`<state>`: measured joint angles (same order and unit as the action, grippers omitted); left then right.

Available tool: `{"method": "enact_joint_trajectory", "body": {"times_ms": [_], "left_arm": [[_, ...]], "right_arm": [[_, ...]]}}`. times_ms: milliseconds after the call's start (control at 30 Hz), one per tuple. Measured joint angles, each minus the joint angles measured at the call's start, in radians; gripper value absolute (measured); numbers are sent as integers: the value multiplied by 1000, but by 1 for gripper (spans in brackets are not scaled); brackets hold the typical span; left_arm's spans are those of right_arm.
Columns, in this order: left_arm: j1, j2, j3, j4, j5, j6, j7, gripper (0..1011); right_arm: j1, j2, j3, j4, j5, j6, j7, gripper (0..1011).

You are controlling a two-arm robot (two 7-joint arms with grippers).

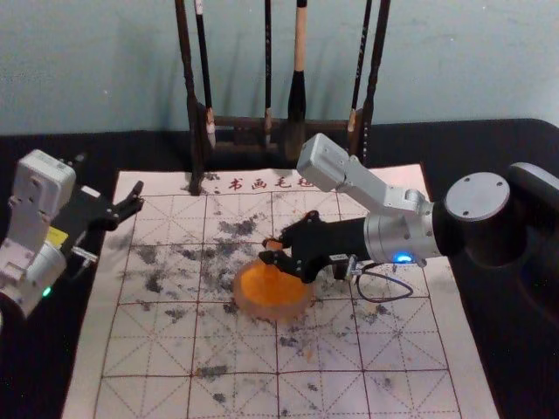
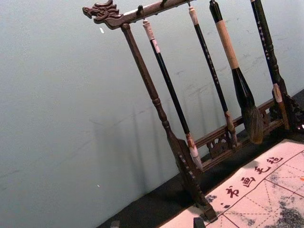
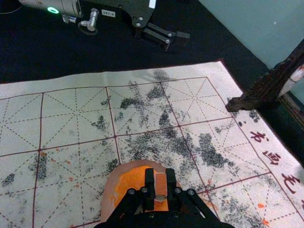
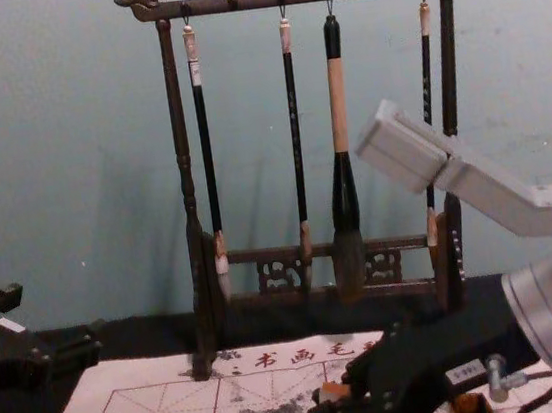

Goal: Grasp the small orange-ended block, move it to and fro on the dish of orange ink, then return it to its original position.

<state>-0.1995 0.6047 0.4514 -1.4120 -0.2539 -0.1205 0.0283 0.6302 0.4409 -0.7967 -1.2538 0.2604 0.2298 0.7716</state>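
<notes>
The small orange-ended block [image 3: 161,184] is clamped between the fingers of the right gripper [image 1: 272,250], which is positioned near the centre in the head view, over the dish of orange ink [image 1: 270,312]; whether the ink is touched by the block cannot be told. The dish is located on the gridded mat [image 1: 166,349], below the brush rack [image 1: 236,124] in the frame. The left gripper [image 1: 109,188] is parked at the left of the frame, its fingers set wide apart.

Black cloth-covered table [image 1: 502,144]: beneath mat
White red-gridded mat [image 1: 349,397]: flat, dark-smudged
Dark carved wooden rack [image 4: 231,3]: upright, foot on mat's far edge
</notes>
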Motion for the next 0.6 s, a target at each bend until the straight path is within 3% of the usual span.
{"method": "enact_joint_trajectory", "body": {"times_ms": [333,600], "left_arm": [[0,0,0,0,0,0,0,1001],[0,0,0,0,0,0,0,1002]], "right_arm": [[-12,8,20,-19,10,10,-9,116],[-44,33,77,-90,74,56,-38,116]]}}
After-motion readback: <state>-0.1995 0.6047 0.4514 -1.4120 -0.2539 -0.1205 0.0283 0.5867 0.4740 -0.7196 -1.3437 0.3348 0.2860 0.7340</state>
